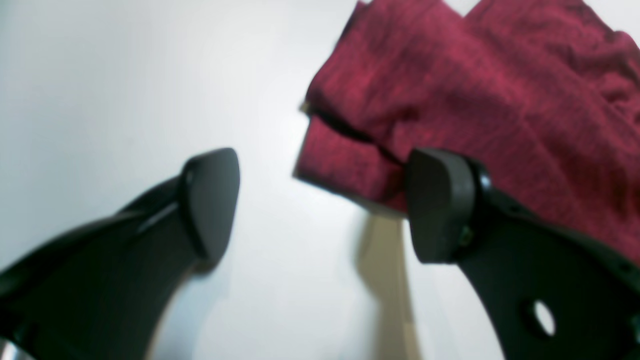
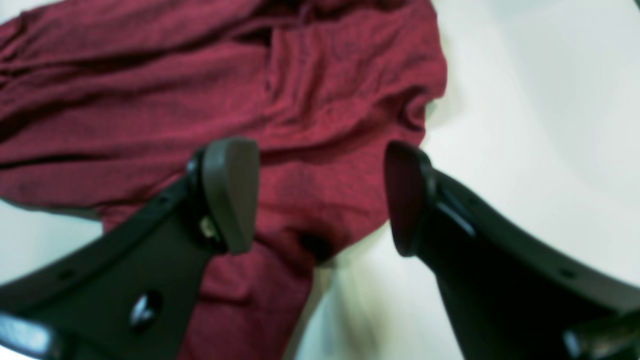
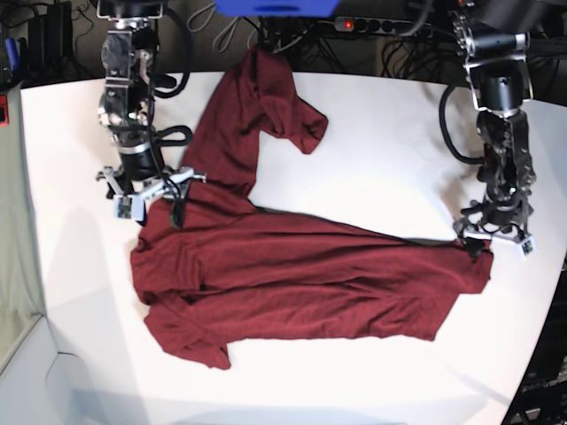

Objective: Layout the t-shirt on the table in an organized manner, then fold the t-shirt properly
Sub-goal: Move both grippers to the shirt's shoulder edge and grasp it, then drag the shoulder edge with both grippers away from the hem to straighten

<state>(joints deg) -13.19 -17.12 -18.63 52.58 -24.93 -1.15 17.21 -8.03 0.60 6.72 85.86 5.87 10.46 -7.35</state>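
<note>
On the table [image 3: 372, 177], spread from left of centre to the right edge: one t-shirt [image 3: 292, 274], dark maroon, rumpled. I log its main body lying crosswise on the near half, with one long flap running away toward the far edge and ending in a folded tip at centre-far. A small tail of cloth sticks out at the near left.

Left gripper [image 1: 322, 205]: I see it at the right side of the base view, low over the t-shirt's right corner. Jaws wide apart, nothing between them. One pad [image 1: 440, 205] sits against the cloth edge, the other [image 1: 212, 200] over bare white table.

Right gripper [image 2: 320, 195]: at the left side of the base view, over the t-shirt's far left corner. Jaws wide, nothing clamped; maroon cloth shows in the gap beneath them.

Far edge: dark cables [image 3: 292, 40] and a power strip [image 3: 390, 27].
</note>
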